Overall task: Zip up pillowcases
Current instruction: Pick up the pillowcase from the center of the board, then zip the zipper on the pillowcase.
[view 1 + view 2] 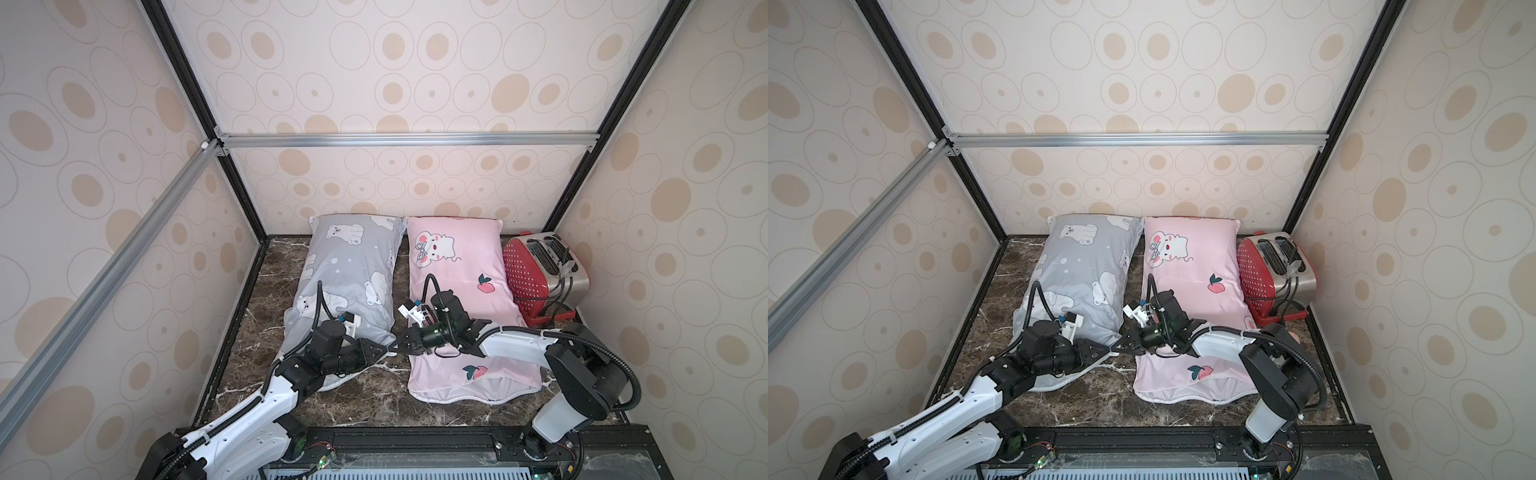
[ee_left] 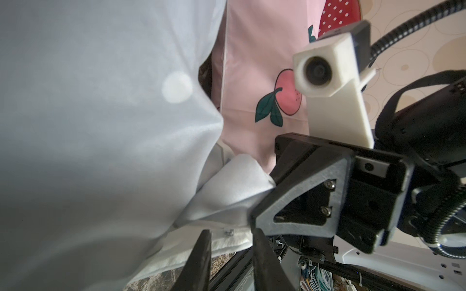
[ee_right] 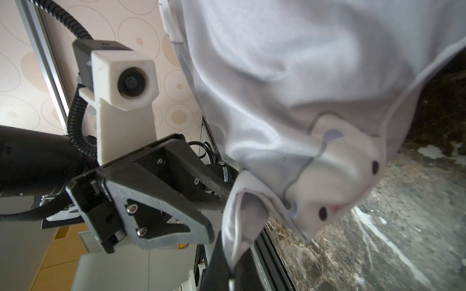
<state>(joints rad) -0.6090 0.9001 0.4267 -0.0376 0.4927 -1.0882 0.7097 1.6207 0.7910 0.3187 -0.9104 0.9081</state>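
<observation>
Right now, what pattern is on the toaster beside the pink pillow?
Red with white polka dots and a silver top; the toaster shows best in a top view.

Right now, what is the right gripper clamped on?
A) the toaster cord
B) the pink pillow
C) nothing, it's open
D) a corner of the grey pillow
D: in the right wrist view the right gripper is shut on a pinched corner of the grey pillow; in a top view its arm only reaches across the pink pillow to get there.
</observation>
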